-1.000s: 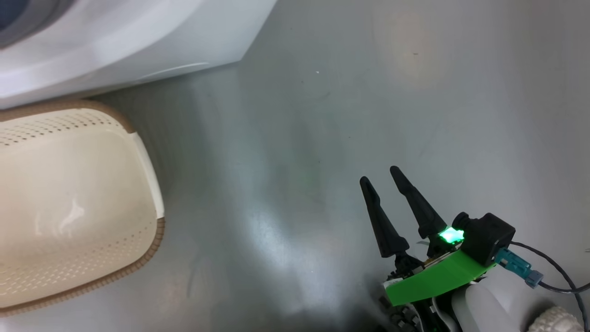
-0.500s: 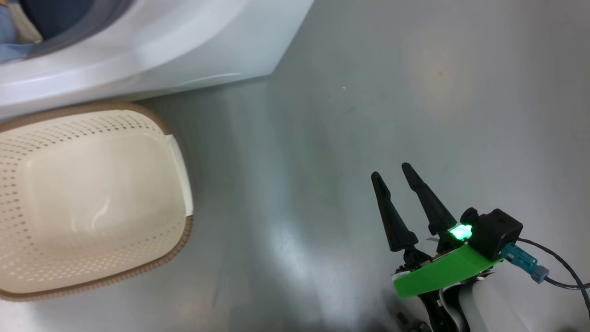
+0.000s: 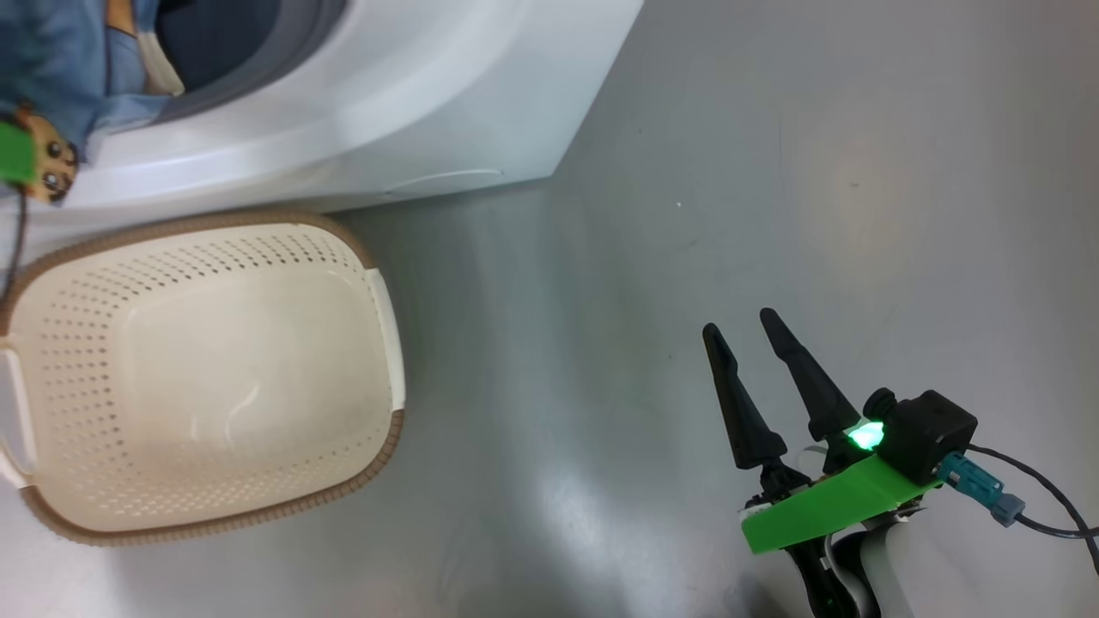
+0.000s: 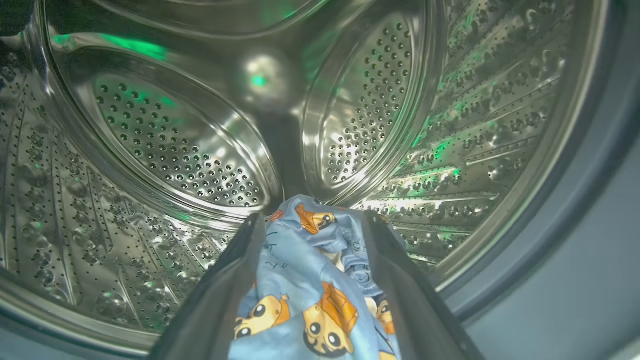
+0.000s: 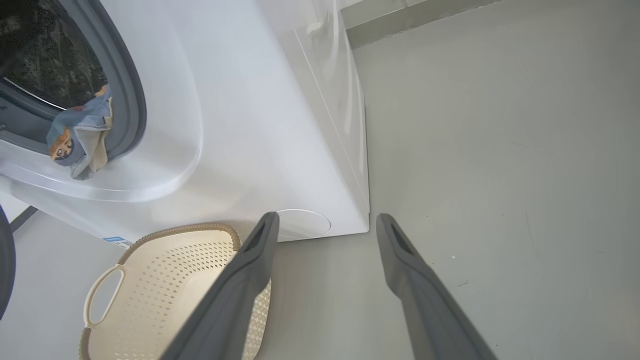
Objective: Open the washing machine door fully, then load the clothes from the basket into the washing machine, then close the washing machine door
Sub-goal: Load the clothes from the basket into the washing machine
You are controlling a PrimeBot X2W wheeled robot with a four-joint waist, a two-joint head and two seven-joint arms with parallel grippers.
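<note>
Soft blue printed clothes (image 4: 300, 300) were seen bunched between the spread fingers of the left gripper (image 4: 310, 220), at the mouth of the perforated steel drum (image 4: 165, 150). The cream perforated basket (image 3: 215, 221) was set just beside the glossy white washing machine (image 3: 386, 112), its long axis along the machine's front. Smooth grey floor (image 3: 601, 343) was left open up to the right gripper (image 3: 738, 323), whose tapered fingers were parted.

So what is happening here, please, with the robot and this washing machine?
The robot is unloading laundry. Its left pincer is at the mouth of the washing machine, jaws wide open, with the clothes lying between them at the front of the drum. The basket on the floor is empty. The right pincer hovers open above the floor, holding nothing.
</note>
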